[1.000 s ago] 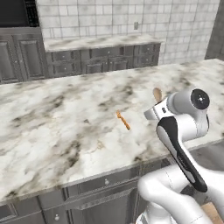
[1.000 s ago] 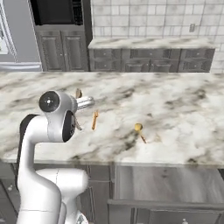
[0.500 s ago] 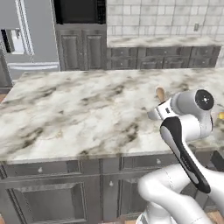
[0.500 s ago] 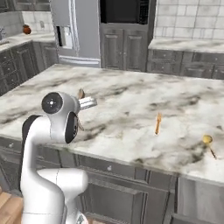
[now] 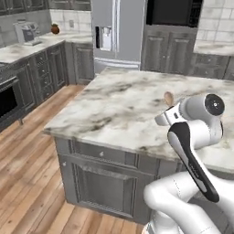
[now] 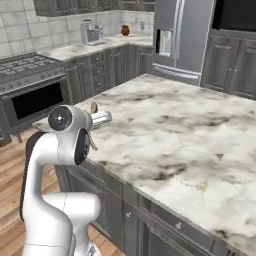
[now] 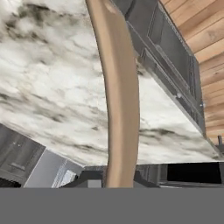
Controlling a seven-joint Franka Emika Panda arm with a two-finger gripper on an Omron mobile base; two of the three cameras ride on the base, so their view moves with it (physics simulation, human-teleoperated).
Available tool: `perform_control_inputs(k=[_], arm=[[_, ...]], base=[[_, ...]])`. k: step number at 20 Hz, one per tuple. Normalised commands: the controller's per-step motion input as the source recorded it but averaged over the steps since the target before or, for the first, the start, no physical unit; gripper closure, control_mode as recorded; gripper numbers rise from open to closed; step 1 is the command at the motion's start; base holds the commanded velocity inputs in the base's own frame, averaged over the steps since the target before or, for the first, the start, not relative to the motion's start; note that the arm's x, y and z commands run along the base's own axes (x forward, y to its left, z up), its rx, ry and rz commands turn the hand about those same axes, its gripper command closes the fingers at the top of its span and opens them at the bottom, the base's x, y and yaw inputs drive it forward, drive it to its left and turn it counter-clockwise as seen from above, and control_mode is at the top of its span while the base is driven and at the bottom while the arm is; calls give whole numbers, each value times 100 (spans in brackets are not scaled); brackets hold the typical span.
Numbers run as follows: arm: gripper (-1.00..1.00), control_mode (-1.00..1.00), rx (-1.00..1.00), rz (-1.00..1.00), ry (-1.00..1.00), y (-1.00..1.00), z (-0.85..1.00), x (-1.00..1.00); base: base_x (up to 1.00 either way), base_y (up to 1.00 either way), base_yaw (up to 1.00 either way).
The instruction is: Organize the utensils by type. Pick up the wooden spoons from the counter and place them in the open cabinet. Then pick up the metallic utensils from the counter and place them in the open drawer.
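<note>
My gripper point(image 7: 116, 177) is shut on a pale tan wooden spoon point(image 7: 118, 87), whose handle runs straight up the hand view from between the dark fingertips. In the left base view the spoon's oval bowl point(image 5: 169, 98) sticks up above the gripper point(image 5: 165, 118), held over the white marbled counter point(image 5: 114, 107). From the right base, the spoon point(image 6: 93, 107) and gripper point(image 6: 101, 118) hang near the counter's point(image 6: 190, 130) left corner. Below the spoon in the hand view lie the counter point(image 7: 43, 83), its edge and the dark cabinet fronts.
A steel fridge point(image 5: 116, 32) point(image 6: 177, 37) stands beyond the island. A side counter with a coffee maker point(image 5: 25, 32) point(image 6: 91, 31) and an oven range point(image 6: 30, 85) runs along the left wall. Wooden floor point(image 5: 27, 183) lies between it and the island.
The whole picture has swung as the base turned; the fridge and side counter have come into view and the thin orange utensil has left it. The spoon stays in the shut gripper.
</note>
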Motion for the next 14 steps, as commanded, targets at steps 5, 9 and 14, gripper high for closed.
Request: perform_control_inputs(k=[5, 9, 14], arm=[[100, 100, 0, 0, 0, 0, 0, 0], [100, 100, 0, 0, 0, 0, 0, 0], [100, 100, 0, 0, 0, 0, 0, 0]], base=[[0, 26, 71], [0, 19, 72], [8, 27, 64]])
